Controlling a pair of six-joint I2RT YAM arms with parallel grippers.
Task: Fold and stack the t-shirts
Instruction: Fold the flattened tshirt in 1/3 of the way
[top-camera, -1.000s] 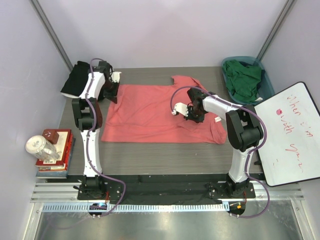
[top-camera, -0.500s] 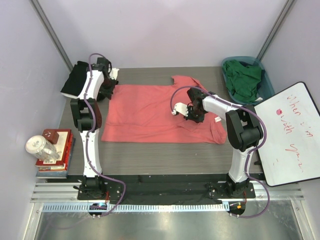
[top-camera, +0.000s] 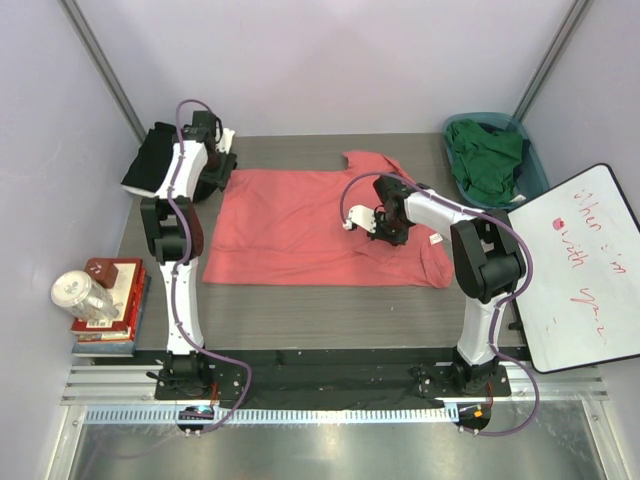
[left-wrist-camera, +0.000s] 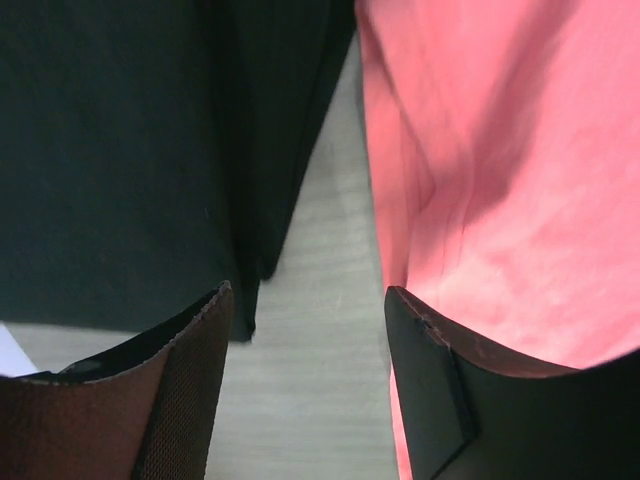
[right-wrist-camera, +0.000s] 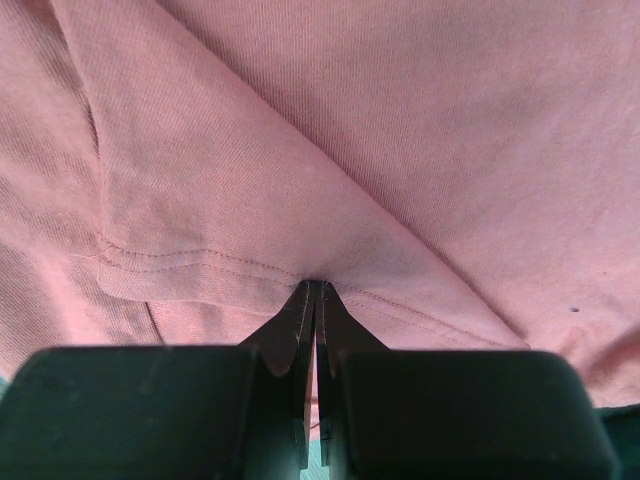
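Top external: a book stack with a clear jar lying on top sat off the table at 8 o'clock. The black t-shirt lay folded at the table's 10 o'clock corner.

The left gripper was just right of it, over the 10 o'clock corner of the coral-pink t-shirt. Left wrist: the left gripper had its jaws well apart with nothing between them, only bare table in the gap. Black t-shirt at 10 o'clock in that view, coral-pink t-shirt at 2 o'clock, the two shirts apart.

The coral-pink t-shirt was spread mostly flat across the table centre, with one sleeve sticking out at 12 o'clock. The right gripper sat low on the cloth toward the shirt's 3 o'clock side. Right wrist: the right gripper was closed tight, pinching a stitched hem of the coral-pink t-shirt, and the cloth lay smooth up to the tips.

A teal basket at the table's 2 o'clock corner held the dark green t-shirt, crumpled. A whiteboard with red writing leaned off the table at 3 o'clock.
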